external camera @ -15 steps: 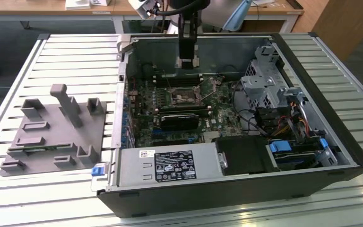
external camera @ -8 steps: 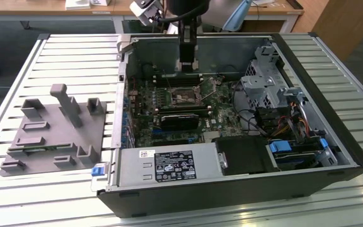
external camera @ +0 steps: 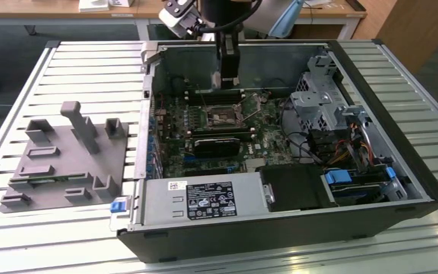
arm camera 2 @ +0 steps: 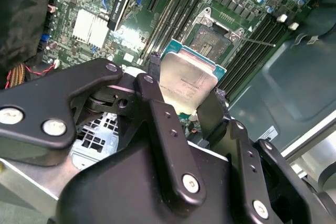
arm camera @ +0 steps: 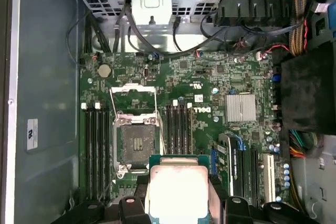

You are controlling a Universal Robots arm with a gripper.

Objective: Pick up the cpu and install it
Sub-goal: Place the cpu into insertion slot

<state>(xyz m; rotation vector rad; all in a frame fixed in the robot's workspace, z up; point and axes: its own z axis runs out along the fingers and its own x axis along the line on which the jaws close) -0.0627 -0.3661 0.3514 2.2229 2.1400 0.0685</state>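
Observation:
In both wrist views the cpu (arm camera 2: 188, 78) (arm camera: 178, 188) is a thin square chip with a silvery metal top and a green edge. My gripper (arm camera 2: 185, 92) (arm camera: 178, 199) is shut on it, one black finger on each side. The open cpu socket (arm camera: 137, 140) (arm camera 2: 212, 39) (external camera: 223, 117) lies on the green motherboard with its metal frame lifted, close beside and below the held chip. In the exterior view my gripper (external camera: 227, 85) hangs inside the open computer case (external camera: 424, 188), above the socket and toward the case's far wall.
A grey plastic fixture (external camera: 67, 154) with upright posts stands on the slatted table at the exterior view's left. Inside the case are a black card (external camera: 217, 142), memory slots (arm camera: 97, 145), a drive cage (external camera: 318, 103), cables (external camera: 352, 151) and the power supply (external camera: 203, 201).

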